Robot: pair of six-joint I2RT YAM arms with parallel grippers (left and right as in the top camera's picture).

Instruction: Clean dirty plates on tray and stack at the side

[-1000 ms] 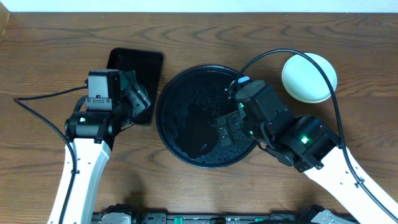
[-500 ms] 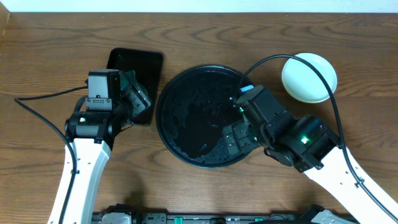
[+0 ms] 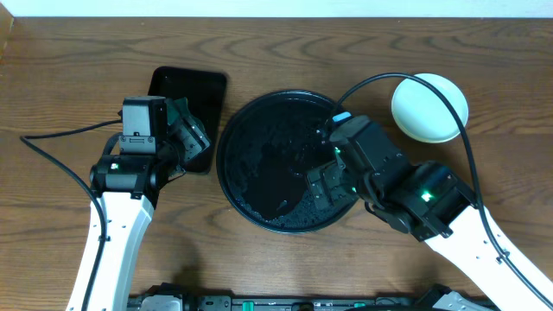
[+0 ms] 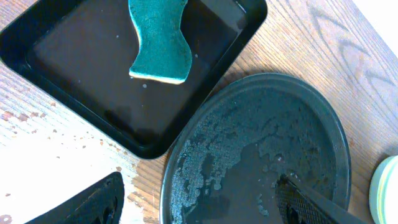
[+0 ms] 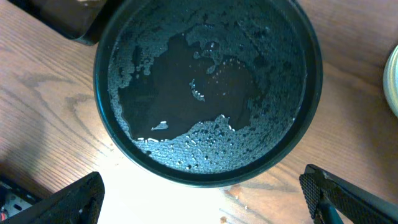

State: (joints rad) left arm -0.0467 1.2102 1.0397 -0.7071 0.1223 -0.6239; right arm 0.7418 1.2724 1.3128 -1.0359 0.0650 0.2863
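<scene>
The round black tray [image 3: 259, 173] lies mid-table, wet with water beads, and holds no plates; it also shows in the left wrist view [image 4: 261, 137] and the right wrist view [image 5: 205, 93]. A pale mint plate [image 3: 429, 108] sits on the table to the tray's upper right; I cannot tell whether others lie under it. Its edge shows in the right wrist view [image 5: 393, 74]. The yellow plate is not visible. My right gripper [image 3: 321, 186] [image 5: 202, 202] is open and empty above the tray's right part. My left gripper [image 3: 192, 138] [image 4: 196, 205] is open and empty over the small rectangular tray.
A smaller rectangular black tray [image 3: 177, 91] stands left of the round tray and holds a teal wavy sponge [image 4: 158, 40]. The right arm's cable [image 3: 380, 78] arcs over the space between tray and plate. Bare wooden table lies along the back and front left.
My right gripper has shifted slightly over the tray's right part. The left arm, tray and plate have not moved.
</scene>
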